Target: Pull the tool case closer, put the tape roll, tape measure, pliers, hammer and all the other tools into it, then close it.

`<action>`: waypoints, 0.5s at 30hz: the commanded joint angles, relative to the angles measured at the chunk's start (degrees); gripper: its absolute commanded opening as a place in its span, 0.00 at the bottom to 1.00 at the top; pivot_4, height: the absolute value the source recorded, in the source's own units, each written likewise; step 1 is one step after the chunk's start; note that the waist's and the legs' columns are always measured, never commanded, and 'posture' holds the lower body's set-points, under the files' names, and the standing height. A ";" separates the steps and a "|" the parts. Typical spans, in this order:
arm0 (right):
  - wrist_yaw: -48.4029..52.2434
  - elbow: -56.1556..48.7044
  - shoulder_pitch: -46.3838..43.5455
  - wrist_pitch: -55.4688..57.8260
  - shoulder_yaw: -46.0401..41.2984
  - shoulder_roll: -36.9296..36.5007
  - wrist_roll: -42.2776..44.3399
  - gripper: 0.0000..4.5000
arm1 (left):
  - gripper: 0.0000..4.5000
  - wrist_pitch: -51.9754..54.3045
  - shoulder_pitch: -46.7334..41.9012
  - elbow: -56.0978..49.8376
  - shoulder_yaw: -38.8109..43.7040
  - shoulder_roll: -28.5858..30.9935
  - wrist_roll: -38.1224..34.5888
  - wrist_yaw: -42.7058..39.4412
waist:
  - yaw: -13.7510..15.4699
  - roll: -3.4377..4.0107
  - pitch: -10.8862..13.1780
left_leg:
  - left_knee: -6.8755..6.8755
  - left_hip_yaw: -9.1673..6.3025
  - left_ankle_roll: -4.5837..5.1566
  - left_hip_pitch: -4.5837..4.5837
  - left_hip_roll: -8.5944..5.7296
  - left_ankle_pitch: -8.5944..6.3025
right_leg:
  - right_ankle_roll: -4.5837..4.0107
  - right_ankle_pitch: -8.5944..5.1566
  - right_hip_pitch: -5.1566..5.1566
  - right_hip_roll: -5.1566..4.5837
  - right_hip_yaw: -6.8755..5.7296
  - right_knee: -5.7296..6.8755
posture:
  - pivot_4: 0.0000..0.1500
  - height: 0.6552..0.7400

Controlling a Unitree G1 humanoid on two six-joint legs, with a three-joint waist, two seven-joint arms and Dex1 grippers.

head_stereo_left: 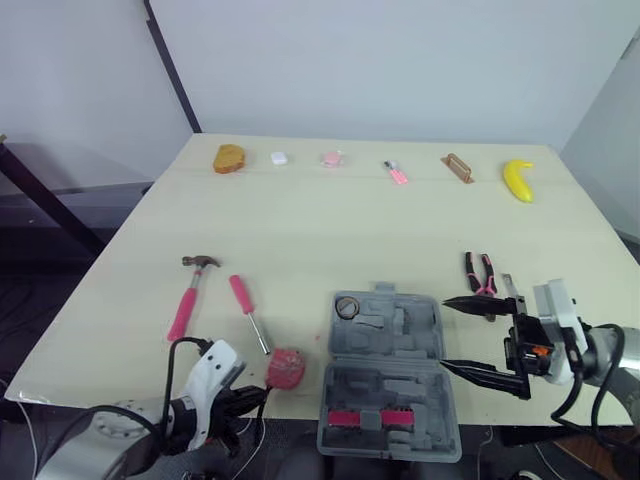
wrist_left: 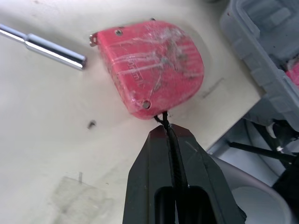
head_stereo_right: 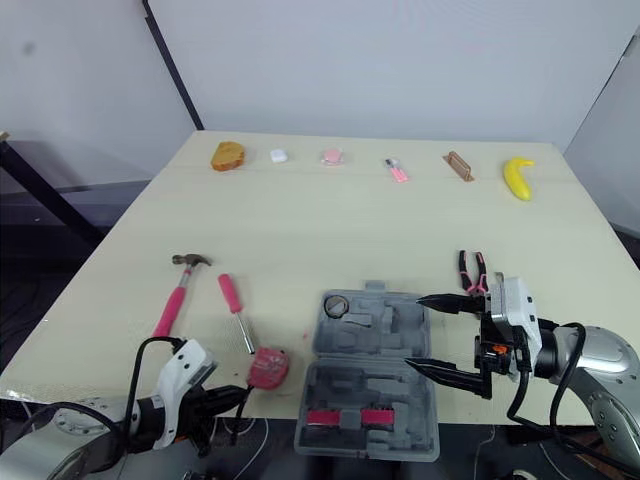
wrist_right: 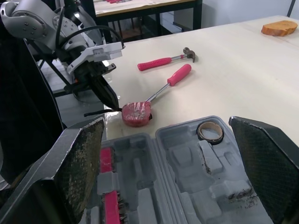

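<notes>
Two claws need checking before you proceed. Your left claw (wrist_left: 166, 135) is pressed together on the thin black cord (wrist_left: 161, 119) of the red tape measure (head_stereo_left: 286, 368). The tape measure lies on the worktop (head_stereo_left: 330, 220) close to the near edge, just right of that claw's tip and just left of the open tool case (head_stereo_left: 400, 385). Your right claw (head_stereo_left: 450, 333) is spread wide at the case's right edge and holds nothing.

Your left arm is the nearer one. Treat the coming move as an opening of the left claw, letting go of the cord. Expect the tape measure to stay lying on the worktop.

The tape roll (head_stereo_left: 347, 306) sits in the case's far-left pocket. The hammer (head_stereo_left: 192, 295) and pliers (head_stereo_left: 482, 272) lie outside.
</notes>
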 commanded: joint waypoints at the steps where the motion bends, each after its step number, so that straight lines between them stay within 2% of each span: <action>1: 0.45 -0.39 -0.76 -1.27 -0.30 -0.03 -0.11 1.00 | 0.07 -1.83 -1.38 0.91 2.60 -1.36 -1.49 -0.52 | 0.00 0.00 0.00 | 0.00 -0.01 0.00 0.00 0.00 0.00 | 0.00 0.00 0.00 0.01 0.00 0.00 | 1.00 1.00; 2: 0.45 -0.31 -0.83 -1.36 -0.23 0.04 -0.22 1.00 | 0.14 -0.99 -1.60 1.07 3.10 -1.47 -2.79 -1.13 | 0.02 0.00 0.00 | 0.00 0.00 0.00 0.00 0.00 0.00 | 0.00 0.00 0.00 0.00 0.00 0.00 | 1.00 1.00; 3: 0.44 -0.23 -0.91 -1.42 -0.12 0.12 -0.32 1.00 | 0.17 -0.52 -1.53 1.11 3.31 -1.29 -3.58 -1.84 | 0.03 -0.01 0.00 | 0.00 0.00 0.00 0.00 0.01 0.00 | 0.00 0.00 0.00 0.00 0.00 0.00 | 1.00 1.00; 6: 0.31 -0.18 -0.93 -1.69 0.18 0.43 -0.68 1.00 | 0.41 0.50 -0.74 1.12 5.18 -0.91 -6.54 -4.33 | -0.03 -0.01 0.00 | 0.00 0.01 0.00 0.00 0.01 0.00 | 0.03 0.02 0.00 0.00 0.00 0.00 | 1.00 1.00; 7: 0.24 -0.17 -0.94 -1.77 0.26 0.56 -0.81 1.00 | 0.53 -0.18 -0.37 1.41 5.98 -0.35 -6.99 -5.71 | -0.04 -0.01 0.00 | 0.00 0.00 0.00 0.00 0.01 0.00 | 0.03 0.02 0.00 0.00 0.00 0.00 | 1.00 1.00; 10: 0.06 -0.31 -0.80 -1.99 0.38 0.90 -1.19 1.00 | 0.53 -4.83 1.52 4.22 9.33 3.24 -7.72 -14.00 | -0.06 -0.02 0.00 | 0.00 0.00 0.00 0.00 0.01 0.00 | 0.01 0.01 -0.01 0.01 -0.01 0.01 | 1.00 1.00; 12: -0.07 -0.46 -0.65 -2.17 0.30 1.03 -1.31 1.00 | 0.53 -12.37 2.38 9.31 11.29 5.54 -5.30 -19.80 | -0.04 0.00 0.00 | 0.00 0.02 0.00 0.00 0.01 0.00 | -0.10 -0.06 -0.03 0.02 -0.01 0.01 | 1.00 1.00; 15: -0.21 -0.65 -0.39 -2.41 0.17 1.10 -1.42 1.00 | 0.53 -22.48 0.01 17.03 13.27 4.89 -6.30 -28.20 | 0.07 0.05 -0.01 | -0.01 0.07 0.00 0.00 0.01 0.00 | -0.15 -0.08 -0.06 0.01 0.00 0.01 | 1.00 1.00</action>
